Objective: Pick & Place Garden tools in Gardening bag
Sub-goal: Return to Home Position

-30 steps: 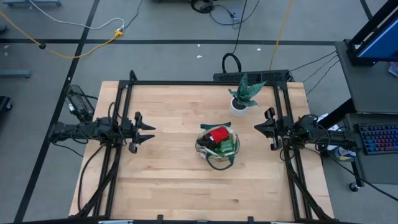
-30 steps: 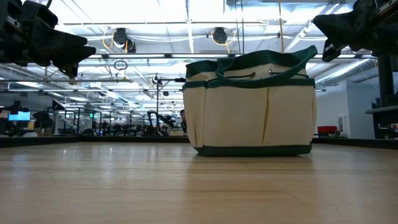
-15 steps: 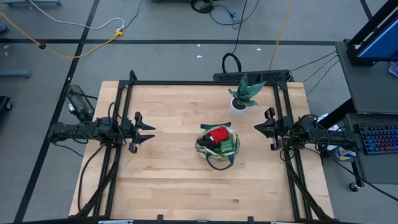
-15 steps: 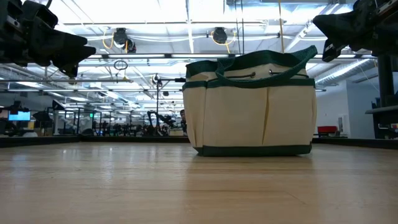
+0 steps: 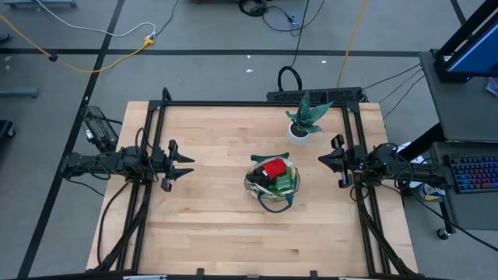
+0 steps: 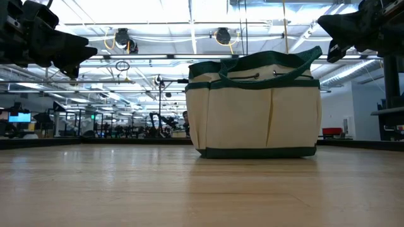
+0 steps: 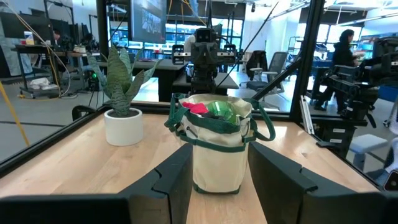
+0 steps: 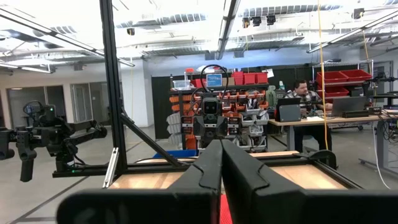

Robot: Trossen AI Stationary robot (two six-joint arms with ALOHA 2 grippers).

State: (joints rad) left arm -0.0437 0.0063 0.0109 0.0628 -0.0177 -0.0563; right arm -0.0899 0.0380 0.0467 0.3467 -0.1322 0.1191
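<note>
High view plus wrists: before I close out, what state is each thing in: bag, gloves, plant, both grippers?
gardening bag: upright mid-table, top open, handles loose.
red gloves: inside the bag, on top.
plant: upright in its white pot, apart from the bag.
left gripper: open, empty, over the table's left side.
right gripper: shut, empty, over the table's right side.

Left arm [image 5: 109, 163] stretched out level at its own side, left gripper [image 5: 189, 166] raised and pointing inward, its fingers [image 7: 174, 177] spread apart and holding nothing, right arm [image 5: 389, 165] mirroring it opposite, right gripper [image 5: 320, 160] raised, facing inward, finger pair pressed together.
</note>
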